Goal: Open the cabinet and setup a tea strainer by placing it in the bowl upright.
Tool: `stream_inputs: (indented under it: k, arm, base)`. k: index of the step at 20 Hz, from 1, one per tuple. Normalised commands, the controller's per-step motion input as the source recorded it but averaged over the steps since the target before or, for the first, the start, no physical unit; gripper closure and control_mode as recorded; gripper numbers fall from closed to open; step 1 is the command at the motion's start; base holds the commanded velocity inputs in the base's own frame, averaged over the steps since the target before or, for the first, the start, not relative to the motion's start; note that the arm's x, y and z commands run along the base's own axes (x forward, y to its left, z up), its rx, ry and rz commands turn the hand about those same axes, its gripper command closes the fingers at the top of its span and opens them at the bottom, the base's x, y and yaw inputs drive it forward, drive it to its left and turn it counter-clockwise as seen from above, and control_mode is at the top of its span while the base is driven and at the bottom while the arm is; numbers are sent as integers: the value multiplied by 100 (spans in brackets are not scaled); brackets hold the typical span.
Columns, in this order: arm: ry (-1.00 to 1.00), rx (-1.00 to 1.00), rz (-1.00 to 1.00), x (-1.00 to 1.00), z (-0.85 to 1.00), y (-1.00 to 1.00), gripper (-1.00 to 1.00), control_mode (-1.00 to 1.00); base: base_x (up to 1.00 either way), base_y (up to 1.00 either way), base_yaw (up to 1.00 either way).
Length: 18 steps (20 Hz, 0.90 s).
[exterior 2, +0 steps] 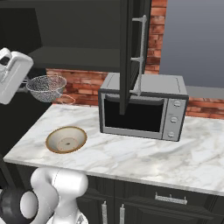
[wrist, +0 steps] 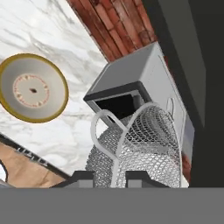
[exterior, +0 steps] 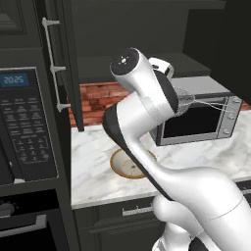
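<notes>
The gripper pinches the tea strainer by its rim, aloft above the marble counter — the bowl sits below; both cabinet doors are open.

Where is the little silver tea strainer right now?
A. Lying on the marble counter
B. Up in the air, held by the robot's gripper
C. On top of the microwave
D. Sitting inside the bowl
B: the tea strainer hangs in the air in the gripper, whose fingers are shut on its wire, above the counter, while the bowl sits with nothing in it.
</notes>
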Motion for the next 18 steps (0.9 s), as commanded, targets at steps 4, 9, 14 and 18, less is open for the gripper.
stream_inputs:
  k: [4,9,14,18]
  arm:
    - [3,0,0,-19,-94,-20,100,-100]
    - [2,0,0,-22,-87,-20,100,-100]
    - [-4,1,0,-12,-59,-21,100,-100]
    - [0,7,5,7,-33,2,100,-100]
  base:
    - [0,0,0]
    - [0,0,0]
    - [0,0,0]
    - [0,0,0]
